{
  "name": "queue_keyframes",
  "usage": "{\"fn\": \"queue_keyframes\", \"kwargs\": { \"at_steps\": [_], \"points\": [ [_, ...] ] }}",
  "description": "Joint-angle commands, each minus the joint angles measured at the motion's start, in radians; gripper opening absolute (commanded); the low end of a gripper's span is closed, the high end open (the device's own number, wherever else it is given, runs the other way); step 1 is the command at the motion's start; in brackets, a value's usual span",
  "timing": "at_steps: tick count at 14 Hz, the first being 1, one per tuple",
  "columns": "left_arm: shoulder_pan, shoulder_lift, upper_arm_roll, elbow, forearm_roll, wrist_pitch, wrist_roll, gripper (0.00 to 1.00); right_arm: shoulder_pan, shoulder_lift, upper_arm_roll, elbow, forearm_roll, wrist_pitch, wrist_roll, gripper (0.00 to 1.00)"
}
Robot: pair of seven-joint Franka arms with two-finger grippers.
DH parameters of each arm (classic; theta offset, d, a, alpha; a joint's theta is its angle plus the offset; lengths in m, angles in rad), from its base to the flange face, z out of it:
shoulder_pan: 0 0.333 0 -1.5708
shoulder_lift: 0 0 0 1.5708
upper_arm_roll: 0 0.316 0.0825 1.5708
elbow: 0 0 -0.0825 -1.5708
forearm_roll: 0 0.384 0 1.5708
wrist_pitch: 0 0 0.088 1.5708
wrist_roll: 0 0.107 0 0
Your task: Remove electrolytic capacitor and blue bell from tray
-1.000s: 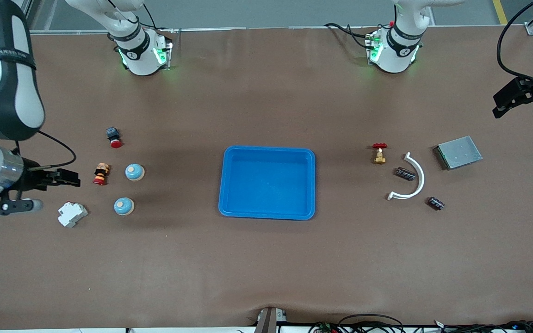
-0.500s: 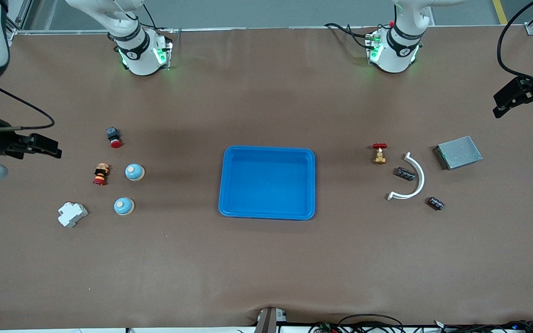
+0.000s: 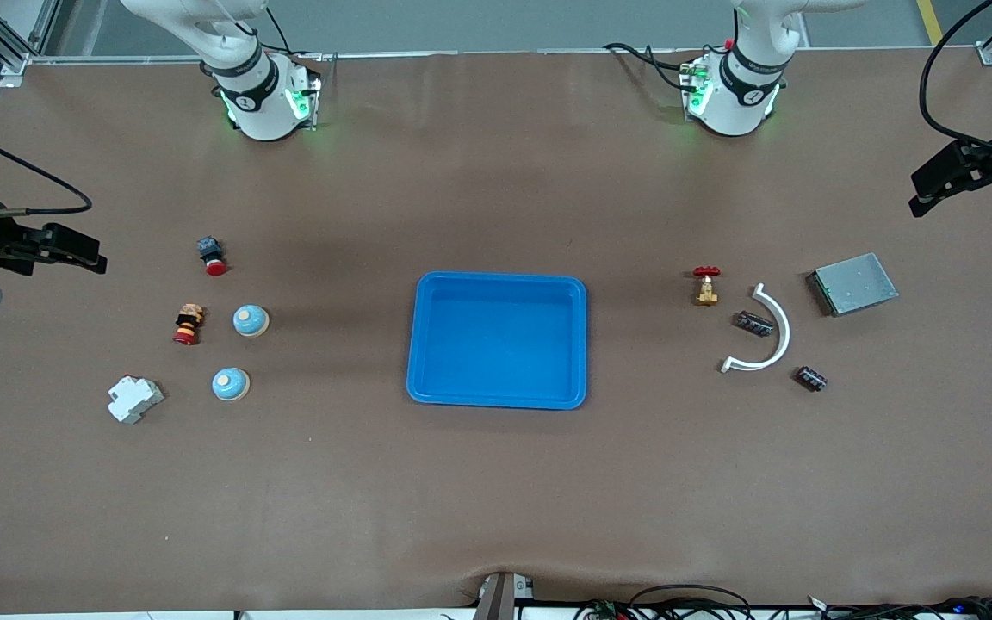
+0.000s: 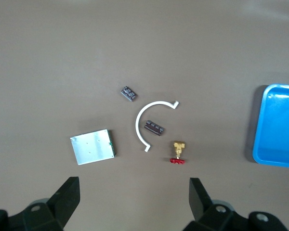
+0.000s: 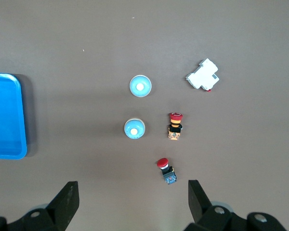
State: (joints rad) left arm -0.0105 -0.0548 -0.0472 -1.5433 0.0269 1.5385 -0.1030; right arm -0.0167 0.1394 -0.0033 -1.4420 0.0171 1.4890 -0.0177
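Two light blue bells (image 3: 251,320) (image 3: 230,384) sit toward the right arm's end of the table; the right wrist view shows both bells (image 5: 134,128) (image 5: 140,86). Two dark capacitors (image 3: 754,324) (image 3: 811,378) lie toward the left arm's end, and both capacitors (image 4: 154,128) (image 4: 129,93) show in the left wrist view. The blue tray (image 3: 414,344) stands empty mid-table. My right gripper (image 3: 93,254) (image 5: 132,187) hangs open and empty over the table's end. My left gripper (image 3: 916,194) (image 4: 133,185) hangs open and empty over the other end.
A brass valve with a red handle (image 3: 706,286), a white curved strip (image 3: 784,331) and a metal box (image 3: 853,282) lie around the capacitors. Two red-capped push buttons (image 3: 212,256) (image 3: 189,325) and a white breaker (image 3: 134,399) lie by the bells.
My right gripper has swung up from beside the white breaker and the striped button to the table's end, level with the dark button. The left gripper has barely shifted.
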Motion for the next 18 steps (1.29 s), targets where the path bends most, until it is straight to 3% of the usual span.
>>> {"fn": "queue_keyframes", "kwargs": {
  "at_steps": [1,18],
  "points": [
    [0.007,-0.042,0.001,-0.044,-0.028,-0.012,0.016,1.0,0.005,-0.02,-0.017,0.0,0.004,-0.024,0.004,1.0],
    [0.004,-0.033,0.003,-0.003,-0.012,-0.055,0.002,1.0,-0.023,-0.034,-0.009,-0.015,0.015,-0.024,0.001,1.0]
  ]
}}
